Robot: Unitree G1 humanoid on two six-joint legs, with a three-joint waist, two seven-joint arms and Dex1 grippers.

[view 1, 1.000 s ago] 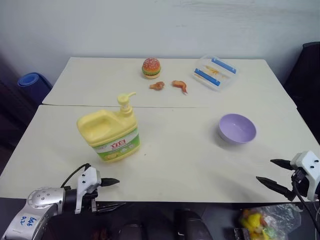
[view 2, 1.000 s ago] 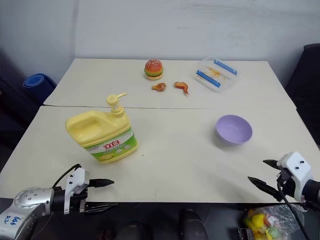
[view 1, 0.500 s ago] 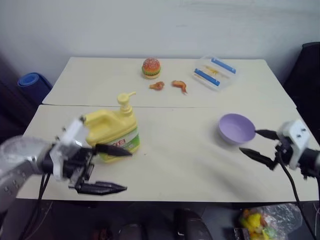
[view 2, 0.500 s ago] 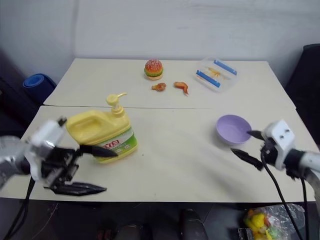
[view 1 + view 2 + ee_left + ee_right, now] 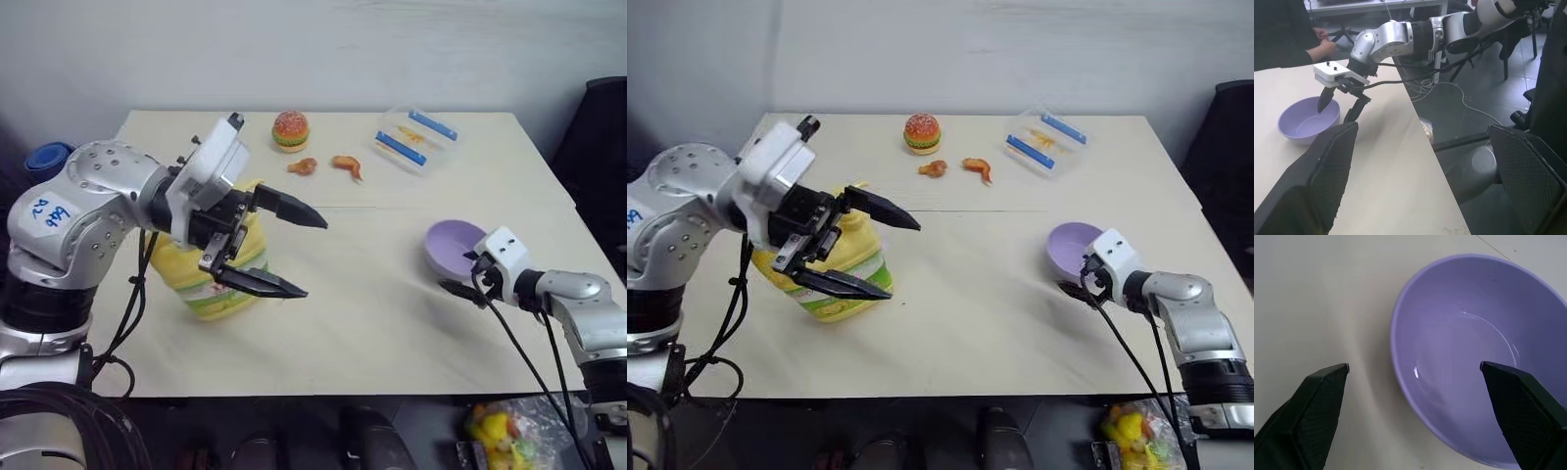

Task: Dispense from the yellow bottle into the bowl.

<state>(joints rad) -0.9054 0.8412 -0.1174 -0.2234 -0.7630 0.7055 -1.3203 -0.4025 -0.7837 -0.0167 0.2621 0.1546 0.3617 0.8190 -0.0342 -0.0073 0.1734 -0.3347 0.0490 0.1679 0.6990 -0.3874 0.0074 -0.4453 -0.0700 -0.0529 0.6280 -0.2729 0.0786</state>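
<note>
Nothing is judged to have been dispensed yet: the lavender bowl (image 5: 1474, 357) is seen empty, and it stands well apart from the yellow bottle (image 5: 838, 269) on the near table (image 5: 372, 323). The bottle is largely hidden behind the left gripper (image 5: 867, 250), which is held wide open in front of it with nothing grasped. The right gripper (image 5: 1337, 105) is spread open at the bowl's near rim, one finger over the inside, and nothing is held. Bringing bowl and pump together and pressing remain. The bottle's label cannot be read.

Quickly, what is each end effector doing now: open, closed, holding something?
Left end effector: open, holding nothing.
Right end effector: open, at the bowl, holding nothing.
</note>
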